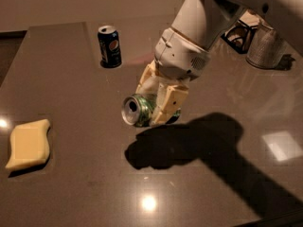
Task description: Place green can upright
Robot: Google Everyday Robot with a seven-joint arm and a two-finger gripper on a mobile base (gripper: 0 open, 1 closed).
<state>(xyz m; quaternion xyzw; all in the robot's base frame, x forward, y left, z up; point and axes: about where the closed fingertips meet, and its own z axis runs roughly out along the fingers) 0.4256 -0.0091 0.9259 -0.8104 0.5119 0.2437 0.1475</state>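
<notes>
Our gripper [157, 102] hangs near the middle of the glossy dark table [71, 98], its cream fingers clamped on the one green can [137, 110]. The can is tipped sideways, shiny aluminium, its round silver top facing the left edge. We count one dark blue can [110, 46] upright near the far edge and one soft yellow sponge [28, 144] by the left edge.

Cream, matt plastic claw [150, 107], mid-bench, clasps the shiny metal green can [139, 110]; the dark bench [71, 188] is glossy, smooth.
</notes>
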